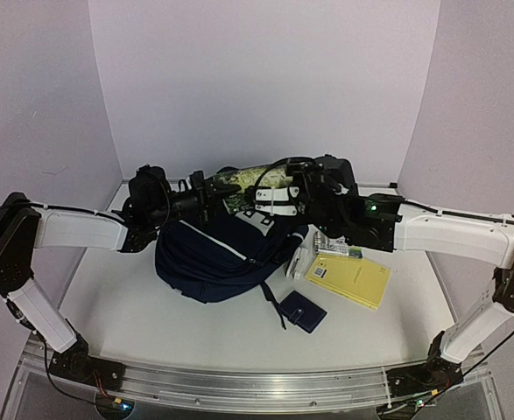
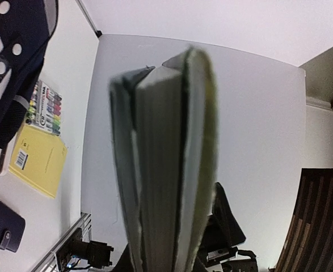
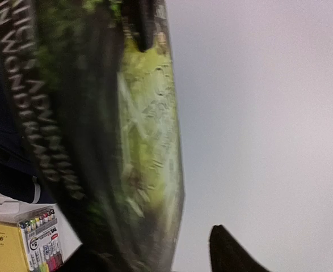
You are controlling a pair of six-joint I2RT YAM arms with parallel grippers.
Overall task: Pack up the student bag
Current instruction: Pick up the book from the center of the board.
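- student bag [image 1: 211, 262] — navy fabric with thin white stripes, slumped on the tabletop [image 1: 143, 324] at the centre, between the two arms and just below their wrists; a dark strap trails from it toward the near right.
- i cannot tell from above whether its mouth is unzipped; the arms and the book cover its far part.
- book [image 1: 243, 179] — a hardback with a mottled green-and-yellow cover. it is up in the air over the far side of the bag, lying roughly level, with one arm at each end.
- left fingers [image 2: 226, 218] are pinching the book. in the left wrist view the page edges fill the middle; one dark finger lies against the green cover, and the other is hidden behind the book.
- right fingers [image 3: 230, 250] are spread. in the right wrist view one fingertip stands apart from the cover, with bare wall showing between them. the spine is close and blurred, and its pale lettering ends in "wonderland".
- yellow notebook [image 1: 351, 280] lies flat on the tabletop to the right of the bag, with a barcode label at one corner.
- marker pack [image 1: 340, 251] sits just beyond the notebook at its far edge, under the right wrist.
- navy wallet [image 1: 302, 311] lies near the bag's near-right side, apart from the notebook.
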